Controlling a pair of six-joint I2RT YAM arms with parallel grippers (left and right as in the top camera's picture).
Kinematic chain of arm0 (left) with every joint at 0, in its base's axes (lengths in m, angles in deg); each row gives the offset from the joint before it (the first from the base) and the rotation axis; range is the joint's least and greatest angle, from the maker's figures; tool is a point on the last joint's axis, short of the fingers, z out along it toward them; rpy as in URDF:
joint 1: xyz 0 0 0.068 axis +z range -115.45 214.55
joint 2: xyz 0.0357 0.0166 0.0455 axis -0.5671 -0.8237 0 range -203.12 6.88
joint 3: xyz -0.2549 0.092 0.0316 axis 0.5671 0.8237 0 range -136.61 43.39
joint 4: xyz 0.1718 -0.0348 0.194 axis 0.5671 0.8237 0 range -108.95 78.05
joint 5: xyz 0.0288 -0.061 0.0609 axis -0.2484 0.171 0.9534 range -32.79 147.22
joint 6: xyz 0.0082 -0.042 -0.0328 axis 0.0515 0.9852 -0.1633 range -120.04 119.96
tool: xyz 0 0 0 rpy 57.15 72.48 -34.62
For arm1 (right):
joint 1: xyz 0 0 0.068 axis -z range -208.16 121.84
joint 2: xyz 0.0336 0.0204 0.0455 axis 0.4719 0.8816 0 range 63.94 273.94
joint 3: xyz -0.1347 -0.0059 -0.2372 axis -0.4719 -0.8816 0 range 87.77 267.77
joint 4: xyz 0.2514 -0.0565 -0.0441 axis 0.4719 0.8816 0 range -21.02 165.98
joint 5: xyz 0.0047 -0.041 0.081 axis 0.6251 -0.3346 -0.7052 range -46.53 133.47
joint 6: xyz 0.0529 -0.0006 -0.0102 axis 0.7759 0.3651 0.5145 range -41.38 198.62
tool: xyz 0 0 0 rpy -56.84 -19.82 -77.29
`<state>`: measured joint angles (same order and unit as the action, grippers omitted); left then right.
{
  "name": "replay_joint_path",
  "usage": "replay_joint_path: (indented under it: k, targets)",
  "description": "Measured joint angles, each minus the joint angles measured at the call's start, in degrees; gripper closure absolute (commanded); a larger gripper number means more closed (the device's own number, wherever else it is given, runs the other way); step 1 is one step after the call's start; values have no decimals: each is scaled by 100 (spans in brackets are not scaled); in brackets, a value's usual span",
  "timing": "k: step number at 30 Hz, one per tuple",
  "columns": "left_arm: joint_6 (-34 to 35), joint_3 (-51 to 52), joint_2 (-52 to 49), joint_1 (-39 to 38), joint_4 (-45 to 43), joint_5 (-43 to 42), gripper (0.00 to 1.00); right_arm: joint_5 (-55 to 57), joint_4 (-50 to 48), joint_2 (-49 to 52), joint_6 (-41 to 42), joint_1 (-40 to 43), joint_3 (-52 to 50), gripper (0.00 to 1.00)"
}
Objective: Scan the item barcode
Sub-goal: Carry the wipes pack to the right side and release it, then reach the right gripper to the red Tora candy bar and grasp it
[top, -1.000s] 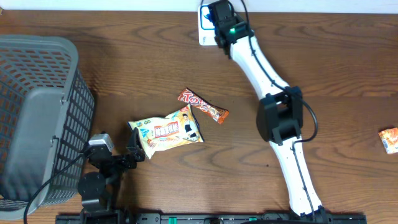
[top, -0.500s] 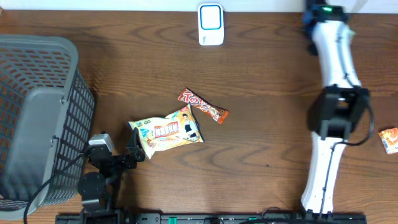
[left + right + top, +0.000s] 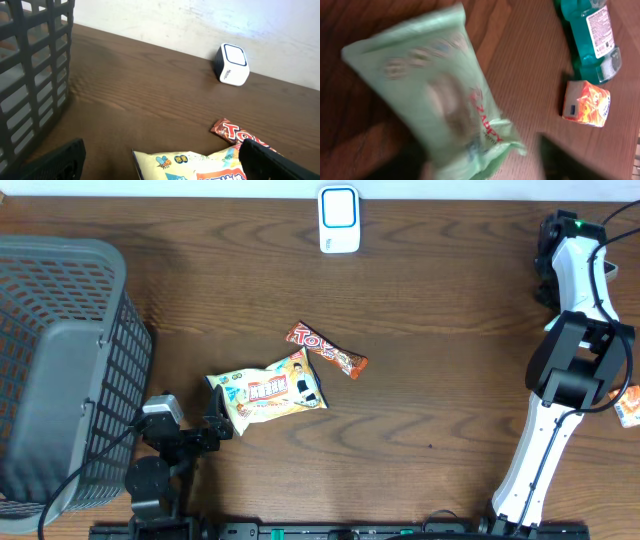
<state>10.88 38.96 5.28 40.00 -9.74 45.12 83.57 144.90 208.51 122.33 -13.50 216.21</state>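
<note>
Right arm has swung from the scanner [image 3: 339, 220] to the desk's [image 3: 450, 380] far right. Right hand [image 3: 485, 162] is now spread, and the green pouch [image 3: 435, 95] blurs loose beside a bottle [image 3: 592, 35] and carton [image 3: 586, 104]. Scan looks done, pouch being dropped. Left hand [image 3: 167, 162] is wide open and empty.

Dark brown wood-grain table [image 3: 450, 300], blotchy white wall [image 3: 165, 15] along far edge, soft even light.

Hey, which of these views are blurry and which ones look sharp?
Right wrist view: the pale green plastic packet is motion-smeared, though the teal bottle and orange carton look fairly crisp. Overhead view: sharp, evenly lit. Left wrist view: the white box-shaped scanner is sharp.
</note>
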Motion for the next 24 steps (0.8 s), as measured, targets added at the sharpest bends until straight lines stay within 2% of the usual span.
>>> replay_joint_path:
  k: [8,15,21,24]
  targets:
    - [0,0,0,0,0,0,2,63,271,-140,166,-22,-17,1]
    - [0,0,0,0,0,0,2,-221,378,-1266,240,-356,-37,1]
    - [0,0,0,0,0,0,2,-1119,496,-2238,192,-1204,-26,1]
    - [0,0,0,0,0,0,2,-2076,326,-2352,-332,-1749,-24,1]
